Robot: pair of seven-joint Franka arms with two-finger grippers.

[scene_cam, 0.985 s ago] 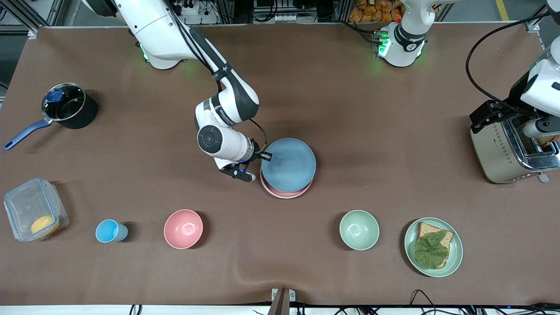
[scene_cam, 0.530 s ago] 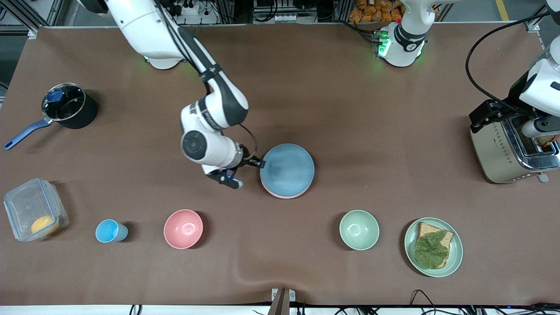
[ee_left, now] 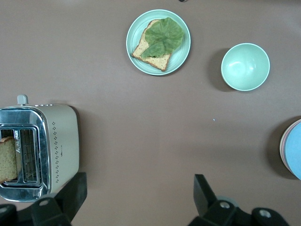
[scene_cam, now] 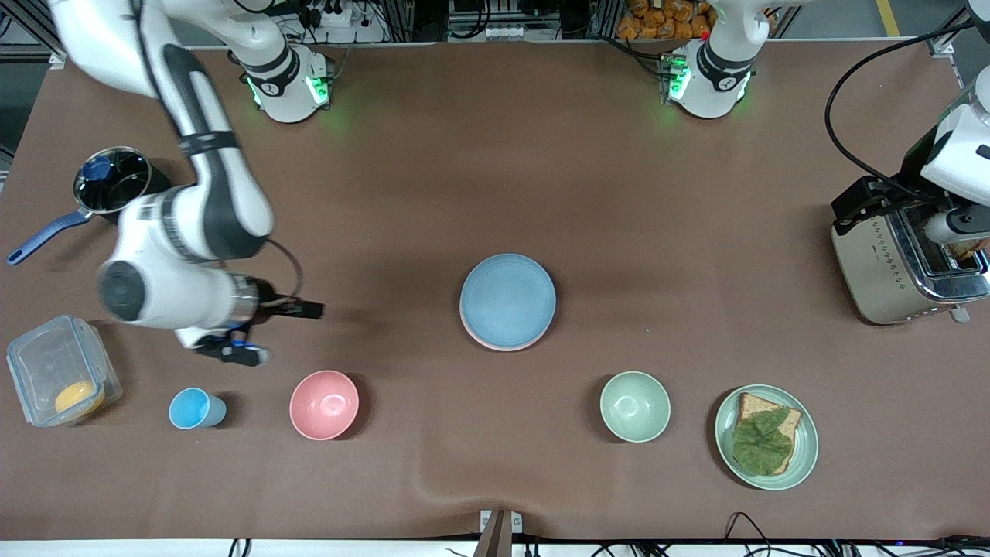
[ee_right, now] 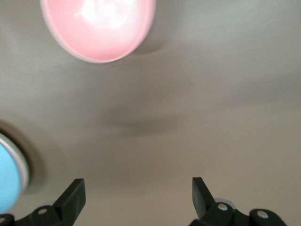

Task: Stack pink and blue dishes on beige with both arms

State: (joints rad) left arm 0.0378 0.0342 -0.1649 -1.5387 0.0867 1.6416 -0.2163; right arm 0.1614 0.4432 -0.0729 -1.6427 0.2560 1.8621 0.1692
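The blue plate (scene_cam: 508, 299) sits on top of the pink plate (scene_cam: 495, 343) in the middle of the worktop (scene_cam: 495, 155), and I see only a thin pink rim peeking out on the side nearer the front camera; I cannot make out a beige plate beneath them. In the left wrist view the edge of that stack (ee_left: 292, 148) shows at the border. My right gripper (scene_cam: 255, 334) is up in the air over bare worktop toward the right arm's end, near the small blue cup (scene_cam: 195, 408) and the pink bowl (scene_cam: 324, 404), its fingers (ee_right: 73, 197) spread wide and holding nothing. My left gripper (ee_left: 136, 200) hangs over the toaster (scene_cam: 905, 263) at the left arm's end, fingers likewise wide apart and empty. Nearer the front camera than the stack stand a green bowl (scene_cam: 635, 406) and a green plate (scene_cam: 766, 437) with bread and a leaf. A saucepan (scene_cam: 116, 189) and a clear container (scene_cam: 58, 371) stand at the right arm's end.
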